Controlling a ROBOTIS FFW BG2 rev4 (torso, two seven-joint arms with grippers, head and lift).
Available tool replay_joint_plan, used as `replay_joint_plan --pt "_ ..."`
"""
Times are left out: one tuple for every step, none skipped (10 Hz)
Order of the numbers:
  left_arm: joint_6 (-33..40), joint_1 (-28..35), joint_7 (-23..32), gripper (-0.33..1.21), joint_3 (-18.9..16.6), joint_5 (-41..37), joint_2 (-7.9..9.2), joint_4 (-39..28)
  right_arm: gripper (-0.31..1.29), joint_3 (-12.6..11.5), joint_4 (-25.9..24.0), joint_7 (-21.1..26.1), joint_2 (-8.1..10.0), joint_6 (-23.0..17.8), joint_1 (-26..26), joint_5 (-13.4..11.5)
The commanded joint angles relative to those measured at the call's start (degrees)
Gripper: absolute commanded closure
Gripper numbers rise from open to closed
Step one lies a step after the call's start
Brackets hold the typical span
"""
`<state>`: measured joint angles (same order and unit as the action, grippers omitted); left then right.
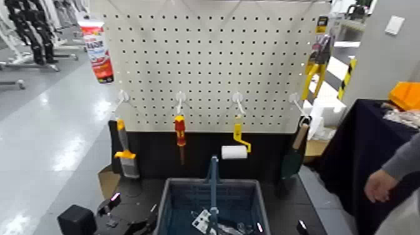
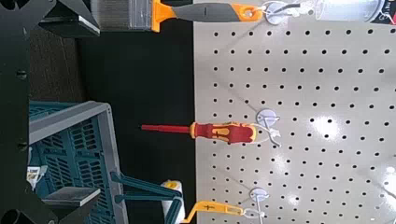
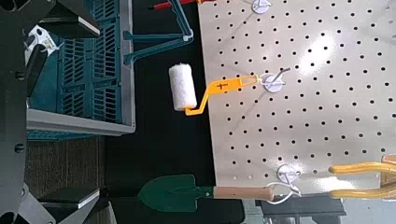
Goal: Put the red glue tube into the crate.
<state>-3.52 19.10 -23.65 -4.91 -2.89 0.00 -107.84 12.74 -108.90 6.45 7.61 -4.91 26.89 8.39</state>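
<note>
My left hand (image 2: 65, 112) hangs low beside the crate (image 1: 212, 200), on its left side, with its fingers spread wide and nothing between them. My right hand (image 3: 70, 107) hangs low on the crate's other side, also spread and empty. Both wrists face the white pegboard (image 1: 212, 62) ahead. The red glue tube (image 1: 97, 53) hangs high at the board's upper left corner, well apart from both hands and from the crate. Lower on the board, a row of hooks carries a paint brush (image 1: 125, 156), a red-and-yellow screwdriver (image 1: 180, 132), a small paint roller (image 1: 234, 150) with a yellow handle, and a green trowel (image 1: 292, 159). The crate sits directly below them on a dark surface (image 1: 134, 187), its upright handle in the middle and some small items lying inside. The floor (image 1: 44, 125) to the left is grey and shiny. To the right stands a table draped in dark cloth (image 1: 350, 144), with an orange bin (image 1: 406, 94) on it, and a person's hand (image 1: 378, 185) in a grey sleeve reaches in near it.
</note>
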Motion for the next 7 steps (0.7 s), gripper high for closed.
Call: replay_joint_plan --pt "0.0 -0.03 0.0 0.11 -0.01 -0.01 -1.41 0.0 0.11 0.0 0.01 -0.04 -0.05 -0.01 0.0 0.14" --pt "0.0 -0.03 -0.08 0.11 -0.01 -0.01 -1.41 0.0 0.11 0.0 0.01 -0.04 -0.05 -0.01 0.0 0.14" --pt "0.0 -0.03 0.0 0.11 0.08 -0.01 -1.41 0.0 0.12 0.0 0.01 -0.12 0.04 -0.01 0.0 0.23" --pt "0.0 0.06 0.0 0.11 -0.01 -0.09 -1.41 0.0 0.12 0.0 0.01 -0.12 0.04 -0.01 0.09 0.23" --pt "0.0 -0.03 -0.08 0.11 -0.18 -0.27 -1.41 0.0 0.12 0.0 0.01 -0.04 0.04 0.07 0.0 0.23" --pt "0.0 -0.2 -0.17 0.11 -0.27 -0.44 -1.41 0.0 0.12 0.0 0.01 -0.04 0.04 0.07 0.0 0.23" --pt "-0.09 -0.46 -0.44 0.11 -0.54 -0.53 -1.23 -0.18 0.12 0.0 0.01 -0.12 0.04 0.07 0.0 0.32"
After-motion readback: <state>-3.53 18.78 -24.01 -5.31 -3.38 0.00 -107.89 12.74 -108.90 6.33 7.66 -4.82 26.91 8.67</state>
